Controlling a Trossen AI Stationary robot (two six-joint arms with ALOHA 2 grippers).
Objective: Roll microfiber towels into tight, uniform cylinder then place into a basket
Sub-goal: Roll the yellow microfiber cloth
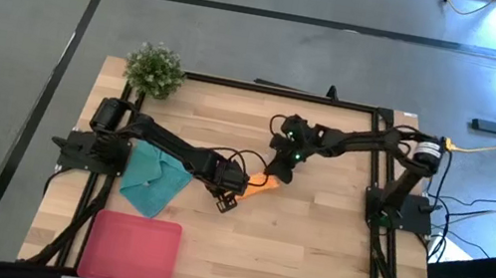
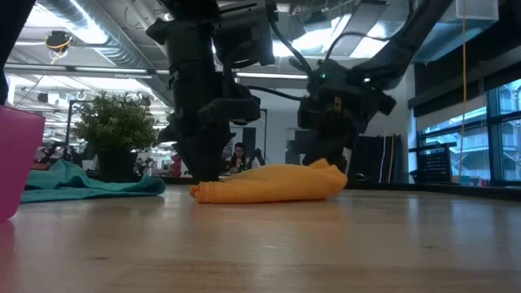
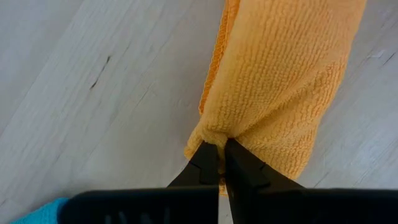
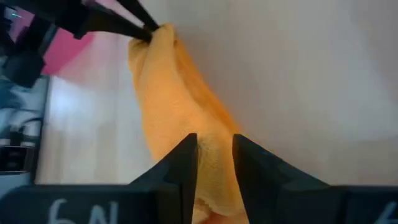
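The orange towel (image 1: 261, 185) lies on the table as a loose roll, seen from the side in the low view (image 2: 273, 183). My left gripper (image 1: 228, 197) is shut on the end of the roll nearer the table's left edge. My right gripper (image 1: 279, 172) is part open over the opposite end. The teal towel (image 1: 156, 179) lies crumpled on the table at the left, under my left arm. The pink basket (image 1: 131, 249) stands at the near left edge, with nothing in it. My left gripper pinches a small tuck of cloth at the roll's end (image 3: 214, 138) between its two fingertips, which point almost straight down. The roll lies on the table. My right gripper has its two parted fingers just above the roll's other end (image 4: 214, 152), coming from above along the roll. That end stands slightly raised (image 2: 330, 168); the rest lies on the table.
A small green potted plant (image 1: 155, 69) stands at the far left corner. Bare wood (image 1: 330, 254) lies to the near right of the towel. A black frame (image 1: 276, 91) runs round the table.
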